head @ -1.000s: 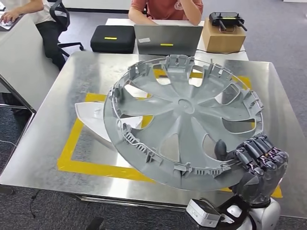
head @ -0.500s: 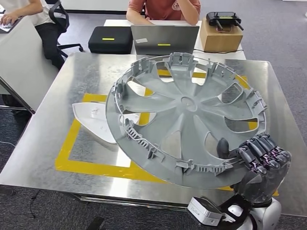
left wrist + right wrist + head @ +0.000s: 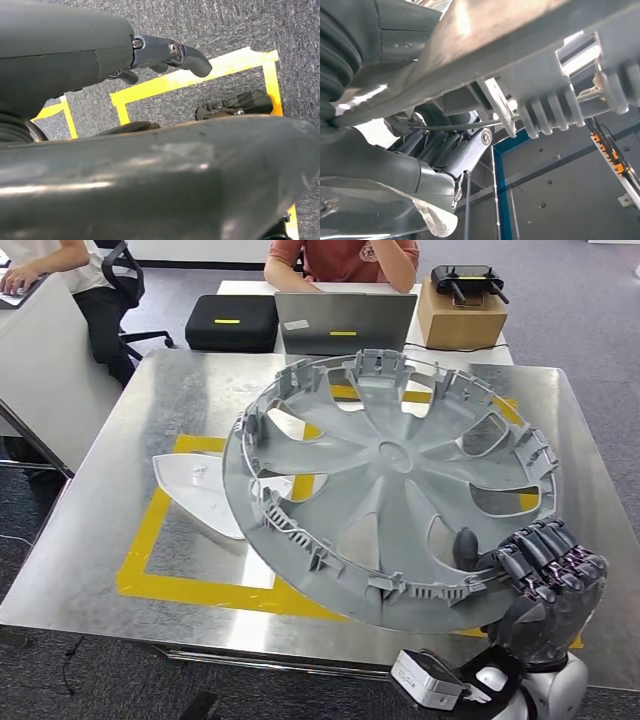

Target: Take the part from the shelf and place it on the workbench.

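While my right hand [image 3: 547, 590] sits nearest me at about five o'clock in the head view, its dark fingers [image 3: 545, 550] curl over the rim of the grey wheel cover [image 3: 392, 480] and the thumb presses from inside, so the part is pinched at its near edge. It hangs tilted above the steel counter [image 3: 151, 420], near rim low over the front yellow tape line [image 3: 196, 590], far rim raised toward twelve o'clock. Compared with a second ago the cover has drifted slightly toward twelve and one o'clock and now barely moves, which I read as the carry settling over the drop zone; lowering and release remain. A white flat piece [image 3: 192, 490] lies on the counter at nine o'clock, partly under the cover's left edge, and I'd watch for contact there. My left hand [image 3: 166, 52] hangs over carpet, fingers apart, holding nothing. Farther off stand a laptop [image 3: 343, 322], a black case [image 3: 230, 320], a cardboard box [image 3: 460, 320], and seated people.
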You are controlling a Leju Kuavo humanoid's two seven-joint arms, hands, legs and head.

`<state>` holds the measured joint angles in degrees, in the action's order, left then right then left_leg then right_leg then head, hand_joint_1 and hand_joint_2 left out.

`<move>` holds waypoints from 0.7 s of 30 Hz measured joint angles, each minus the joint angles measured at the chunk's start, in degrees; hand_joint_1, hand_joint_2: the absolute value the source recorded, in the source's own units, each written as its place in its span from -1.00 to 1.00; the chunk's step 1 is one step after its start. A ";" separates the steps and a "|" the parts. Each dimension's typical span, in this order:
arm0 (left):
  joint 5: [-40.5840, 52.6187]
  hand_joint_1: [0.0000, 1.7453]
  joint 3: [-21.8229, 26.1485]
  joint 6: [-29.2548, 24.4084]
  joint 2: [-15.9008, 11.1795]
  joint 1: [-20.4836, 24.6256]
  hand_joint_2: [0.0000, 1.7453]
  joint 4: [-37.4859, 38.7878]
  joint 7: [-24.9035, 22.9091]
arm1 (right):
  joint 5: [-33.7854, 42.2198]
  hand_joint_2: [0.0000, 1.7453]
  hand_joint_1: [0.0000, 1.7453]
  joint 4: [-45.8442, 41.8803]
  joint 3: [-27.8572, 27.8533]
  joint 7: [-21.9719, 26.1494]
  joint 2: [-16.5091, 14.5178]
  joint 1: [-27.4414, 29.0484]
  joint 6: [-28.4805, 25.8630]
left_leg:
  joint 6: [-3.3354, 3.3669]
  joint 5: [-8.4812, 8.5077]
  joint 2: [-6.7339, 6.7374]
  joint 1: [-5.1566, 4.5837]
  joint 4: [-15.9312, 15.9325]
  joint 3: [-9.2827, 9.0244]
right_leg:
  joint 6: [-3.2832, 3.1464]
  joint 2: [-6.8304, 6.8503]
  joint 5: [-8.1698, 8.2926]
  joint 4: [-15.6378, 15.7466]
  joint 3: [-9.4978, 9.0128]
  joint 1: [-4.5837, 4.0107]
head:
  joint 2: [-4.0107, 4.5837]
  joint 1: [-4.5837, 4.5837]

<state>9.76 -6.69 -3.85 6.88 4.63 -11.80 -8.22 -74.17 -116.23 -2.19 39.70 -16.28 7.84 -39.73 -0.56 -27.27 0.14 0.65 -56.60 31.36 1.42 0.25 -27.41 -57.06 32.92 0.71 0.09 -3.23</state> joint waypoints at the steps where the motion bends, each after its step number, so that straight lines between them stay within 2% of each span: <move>1: -0.27 -1.00 -0.01 0.00 0.00 0.00 -1.00 0.00 0.00 | -0.94 1.00 1.00 0.14 -0.42 -0.52 -0.05 -0.05 0.01 | 0.00 0.00 0.00 0.00 0.00 0.00 | 0.00 0.00 0.00 0.00 0.00 0.00 | 0.00 0.00; 5: -1.92 -1.00 -0.71 -0.07 -0.02 -0.05 -1.00 0.00 0.00 | -5.01 1.00 1.00 1.58 -1.77 -4.36 -0.11 -0.37 0.02 | 0.00 0.00 0.00 0.00 0.00 0.01 | 0.00 0.02 0.00 0.00 0.00 0.00 | 0.00 0.00; 10: -2.46 -1.00 -1.20 -0.11 -0.02 -0.06 -1.00 0.00 0.02 | -5.01 1.00 1.00 3.99 -3.97 -2.27 -0.32 -0.57 0.02 | -0.01 0.00 0.00 0.00 -0.01 0.01 | -0.01 0.02 0.01 0.00 0.01 0.00 | 0.00 0.00; 15: -2.62 -1.00 -1.43 -0.10 -0.04 -0.09 -1.00 0.00 0.21 | -6.78 1.00 1.00 6.56 -5.04 -4.70 -0.35 -0.99 0.01 | -0.01 -0.01 0.00 0.01 -0.01 0.02 | -0.01 0.02 0.01 0.00 0.01 0.00 | 0.00 0.00; 17: -2.82 -1.00 -1.46 -0.07 -0.04 -0.13 -1.00 0.00 0.30 | -7.93 1.00 1.00 7.98 -5.23 -8.31 -0.31 -1.12 0.01 | -0.01 -0.01 0.00 0.01 -0.01 0.02 | -0.01 0.02 0.01 0.00 0.01 0.00 | 0.00 0.01; 21: -3.33 -1.00 -1.53 0.12 -0.04 -0.27 -1.00 0.00 0.46 | -12.29 1.00 1.00 11.26 -3.91 -21.79 0.67 -1.49 0.01 | -0.01 -0.01 0.00 0.00 -0.01 0.02 | -0.01 0.02 0.01 0.00 0.01 0.00 | 0.00 0.01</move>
<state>6.43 -8.22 -3.73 6.84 4.36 -11.80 -7.75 -86.45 -104.97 -6.10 17.91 -15.61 6.36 -39.71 -0.57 -27.27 0.14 0.66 -56.60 31.38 1.41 0.27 -27.40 -57.06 32.93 0.71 0.09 -3.23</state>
